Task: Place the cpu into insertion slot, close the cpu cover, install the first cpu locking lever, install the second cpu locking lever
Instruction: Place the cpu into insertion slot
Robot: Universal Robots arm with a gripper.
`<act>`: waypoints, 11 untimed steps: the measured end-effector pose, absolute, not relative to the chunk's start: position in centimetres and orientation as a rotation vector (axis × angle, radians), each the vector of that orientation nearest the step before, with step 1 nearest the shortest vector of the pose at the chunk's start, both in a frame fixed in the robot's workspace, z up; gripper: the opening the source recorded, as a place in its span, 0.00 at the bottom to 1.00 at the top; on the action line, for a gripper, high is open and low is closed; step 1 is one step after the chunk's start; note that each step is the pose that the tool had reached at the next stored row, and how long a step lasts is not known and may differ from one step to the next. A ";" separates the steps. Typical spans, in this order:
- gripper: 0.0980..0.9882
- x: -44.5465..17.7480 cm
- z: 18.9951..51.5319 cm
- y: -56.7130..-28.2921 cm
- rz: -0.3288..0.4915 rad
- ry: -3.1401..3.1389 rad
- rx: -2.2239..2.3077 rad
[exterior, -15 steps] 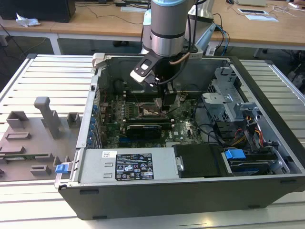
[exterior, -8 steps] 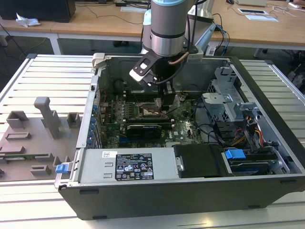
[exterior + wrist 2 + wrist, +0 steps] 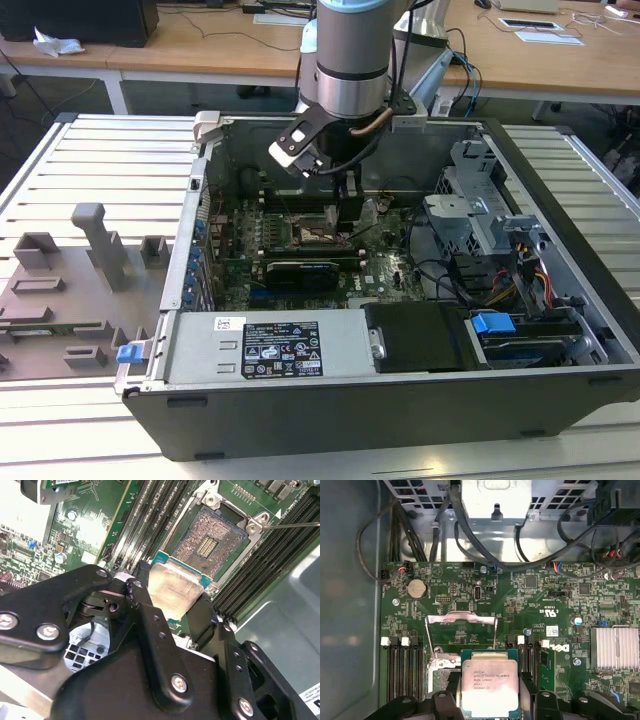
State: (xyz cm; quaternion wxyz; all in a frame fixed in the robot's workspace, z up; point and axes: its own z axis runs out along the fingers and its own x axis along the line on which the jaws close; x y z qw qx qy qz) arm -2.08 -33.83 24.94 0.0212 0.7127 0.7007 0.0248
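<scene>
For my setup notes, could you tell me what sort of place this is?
Likely a robotics lab or workshop: an opened computer case lies on a slatted metal bench, wooden desks with cables stand behind, and a robot arm whose hand holds a chip.

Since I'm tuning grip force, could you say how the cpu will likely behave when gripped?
The cpu looks thin and flat, so probably stiff and light. Its smooth metal top may be slippery; the gripper pinches its edges.

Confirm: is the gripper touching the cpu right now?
Touching. In the second wrist view the gripper has its black fingers pressed against opposite edges of the cpu, with no gap on either side, near the open socket.
</scene>
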 end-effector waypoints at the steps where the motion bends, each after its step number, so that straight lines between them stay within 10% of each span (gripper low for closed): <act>1: 0.50 -2.1 24.9 -33.8 0.077 2.168 2.213; 11: 0.50 -2.6 24.9 -33.8 0.077 2.165 2.216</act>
